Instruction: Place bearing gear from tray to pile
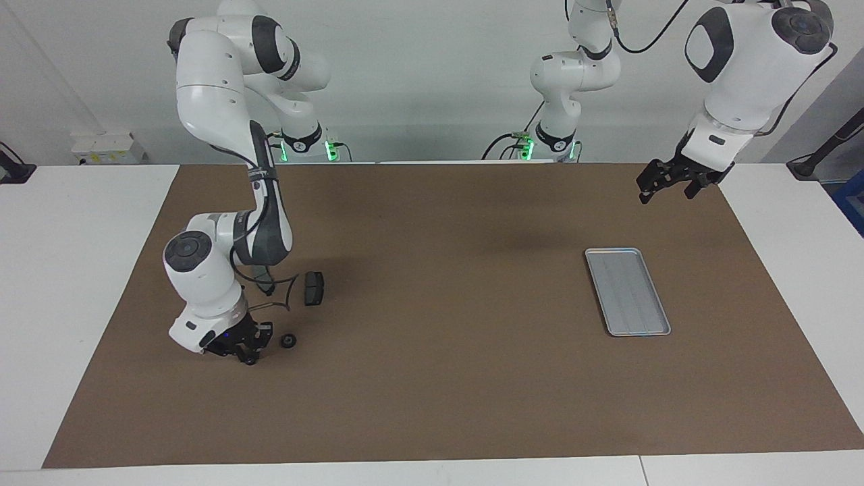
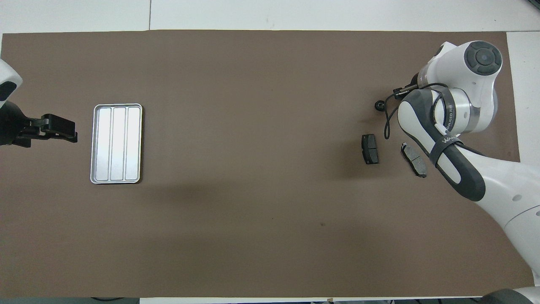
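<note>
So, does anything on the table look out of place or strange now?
Nothing stands out. The tray lies flat and holds nothing. The bearing gear sits on the mat beside the two brake pads, with the right gripper low next to it. The left gripper hangs open in the air.

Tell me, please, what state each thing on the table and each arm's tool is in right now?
tray: flat on the mat, nothing in it.
bearing gear: resting on the mat beside the right tool, not held.
brake pads: lying flat, apart from each other.
right tool: low beside the gear, holding nothing.
left tool: open, raised, waiting.
</note>
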